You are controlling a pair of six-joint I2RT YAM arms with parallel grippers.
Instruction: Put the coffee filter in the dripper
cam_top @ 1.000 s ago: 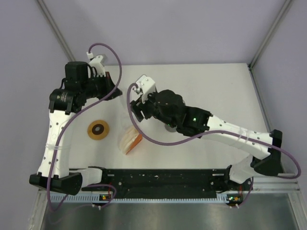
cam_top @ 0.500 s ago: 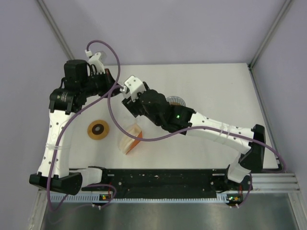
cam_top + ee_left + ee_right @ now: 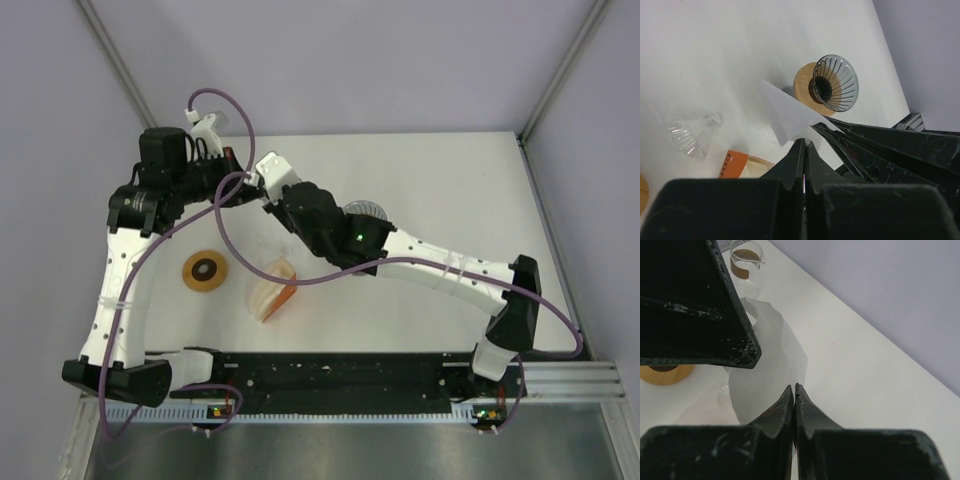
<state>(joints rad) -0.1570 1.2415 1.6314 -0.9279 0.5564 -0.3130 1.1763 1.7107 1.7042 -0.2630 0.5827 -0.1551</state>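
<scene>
The white paper coffee filter [image 3: 785, 112] hangs in the air at the back left of the table, pinched from two sides. My left gripper [image 3: 805, 143] is shut on its lower edge. My right gripper [image 3: 794, 387] is shut on another edge of the filter [image 3: 767, 365]. The two grippers meet tip to tip, left [image 3: 238, 182] and right [image 3: 259, 185]. The dripper [image 3: 835, 89], a ribbed glass cone on a wooden collar, stands on the table beyond the filter, and my right arm partly covers the dripper [image 3: 368, 210] from above.
An orange filter box [image 3: 271, 291] lies near the front, with a wooden ring [image 3: 205, 270] to its left. A clear ribbed cone [image 3: 690, 136] lies on its side below the grippers. A glass vessel [image 3: 746, 260] stands at the back. Purple walls close the back and sides.
My right arm has swung left and back to meet the left gripper. Its jaws, open before, have closed on the filter. The left arm has barely moved.
</scene>
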